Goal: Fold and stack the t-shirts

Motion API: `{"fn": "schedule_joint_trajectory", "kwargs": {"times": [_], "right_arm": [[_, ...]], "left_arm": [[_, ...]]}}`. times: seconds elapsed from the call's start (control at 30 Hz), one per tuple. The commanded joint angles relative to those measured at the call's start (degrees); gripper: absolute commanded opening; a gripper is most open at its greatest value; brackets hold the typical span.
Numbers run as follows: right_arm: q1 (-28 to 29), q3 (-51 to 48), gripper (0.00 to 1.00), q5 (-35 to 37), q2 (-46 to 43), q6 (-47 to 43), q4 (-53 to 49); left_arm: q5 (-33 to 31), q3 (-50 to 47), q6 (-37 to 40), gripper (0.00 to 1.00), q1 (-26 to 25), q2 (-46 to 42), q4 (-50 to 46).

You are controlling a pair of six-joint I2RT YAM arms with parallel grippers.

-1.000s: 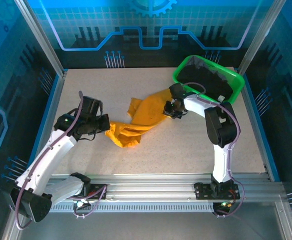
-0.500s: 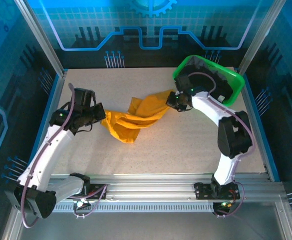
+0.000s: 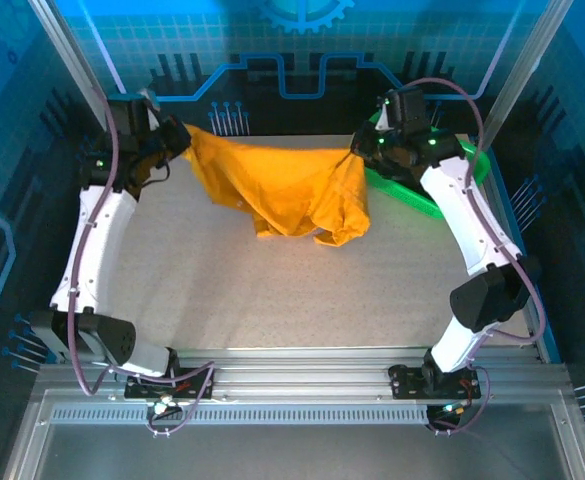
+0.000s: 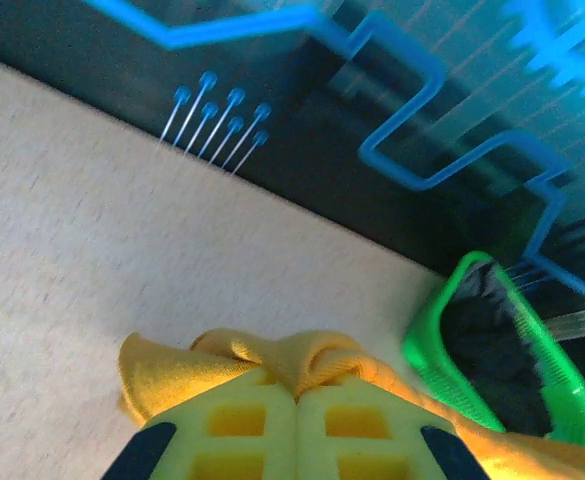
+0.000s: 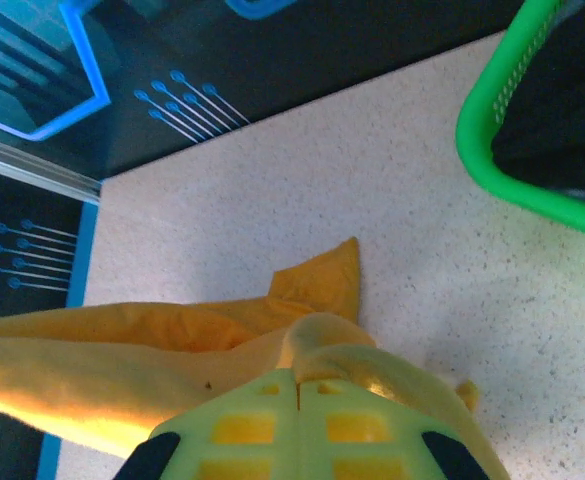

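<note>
The orange-yellow t-shirt [image 3: 282, 185] hangs stretched above the far half of the table between both arms. My left gripper [image 3: 179, 138] is shut on its left end, where the cloth [image 4: 302, 362] bunches out from between the pressed fingers. At the right end my right gripper [image 3: 360, 152] is shut on the cloth [image 5: 317, 340], which drapes down to the table. Black t-shirts [image 3: 442, 150] lie in the green basket [image 3: 412, 200]; they also show as dark fabric [image 4: 487, 345] in the left wrist view and as a black heap [image 5: 567, 110] in the right wrist view.
The green mesh basket [image 5: 497, 140] stands at the far right corner, its rim [image 4: 427, 345] close behind the right gripper. Blue-lit walls and metal posts [image 3: 72, 70] enclose the table. The speckled tabletop [image 3: 292, 290] stretches toward the arm bases.
Both arms rose and swung toward the back, lifting the orange-yellow t-shirt off the table and spreading it wide between them. The left grip held throughout; the right gripper closed.
</note>
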Motion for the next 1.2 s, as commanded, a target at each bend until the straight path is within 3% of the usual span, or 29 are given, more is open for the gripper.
{"fn": "schedule_joint_trajectory", "kwargs": {"times": [0.0,0.27,0.4,0.5,0.6,0.73,0.8,0.93,1.17], "right_arm": [[-2.2,5.0,0.0,-3.6,-1.3,-2.5,-3.6],[-7.1,13.8,0.0,-11.3,0.0,-0.8,2.5],[-7.1,13.7,0.0,-12.4,-2.6,-1.3,1.8],[-6.0,3.7,0.0,-12.7,-9.0,-1.8,1.3],[-3.7,-14.3,0.0,-13.2,-18.5,-1.4,0.9],[-0.4,-41.2,0.0,-14.1,-31.5,1.7,-0.1],[0.2,-51.9,0.0,-16.3,-33.8,3.7,0.6],[-1.4,-58.8,0.0,-18.4,-28.2,2.8,4.9],[-2.5,-47.4,0.0,-16.6,-3.7,-6.4,1.7]], "left_arm": [[3.2,7.9,-0.7,0.0,2.2,1.6,4.6],[5.6,18.3,-3.8,0.0,4.5,4.6,10.2],[7.6,16.4,-4.3,0.0,4.4,1.4,11.7],[6.8,7.7,-4.7,0.0,3.4,-4.3,9.8],[3.9,-8.4,-4.1,0.0,0.5,-13.5,9.3],[0.6,-29.6,-7.3,0.0,-2.8,-24.7,0.1],[-1.8,-39.2,-7.6,0.0,-5.5,-29.5,-3.8],[-2.2,-53.8,-8.0,0.0,-6.6,-35.2,-5.2],[-1.2,-62.2,-7.8,0.0,-7.4,-29.1,0.8]]}}
